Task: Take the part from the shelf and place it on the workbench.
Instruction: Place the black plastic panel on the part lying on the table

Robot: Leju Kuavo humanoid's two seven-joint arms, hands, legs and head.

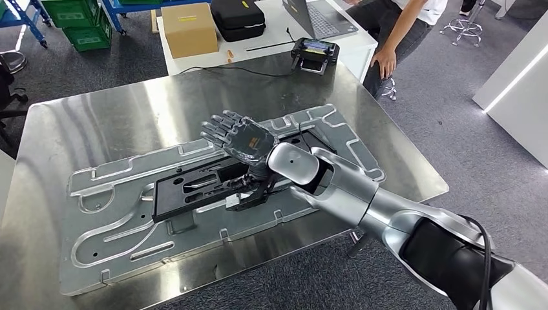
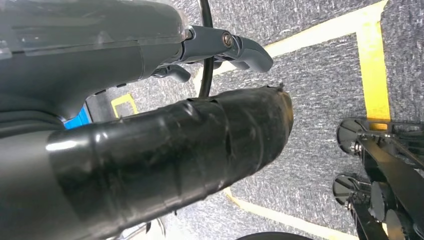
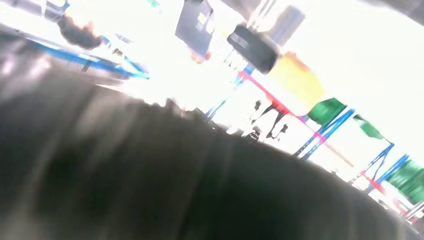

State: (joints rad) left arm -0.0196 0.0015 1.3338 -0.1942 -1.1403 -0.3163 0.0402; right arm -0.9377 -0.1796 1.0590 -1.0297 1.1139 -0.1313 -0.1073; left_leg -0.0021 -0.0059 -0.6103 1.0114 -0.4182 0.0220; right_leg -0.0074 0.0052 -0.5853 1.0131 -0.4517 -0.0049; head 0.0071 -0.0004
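The part is a big silver stamped panel with a black plate on top. It lies flat on the steel workbench. My right hand hovers over the plate's right end with its fingers spread and nothing in them. A dark bit below the hand touches the plate's edge. In the right wrist view that hand is a dark blur. My left hand hangs over grey floor, its fingers stretched out and holding nothing.
Behind the workbench a white table carries a cardboard box, a black case, a laptop and a handheld controller. A person sits beside that table at the back right. Green crates stand at the back left.
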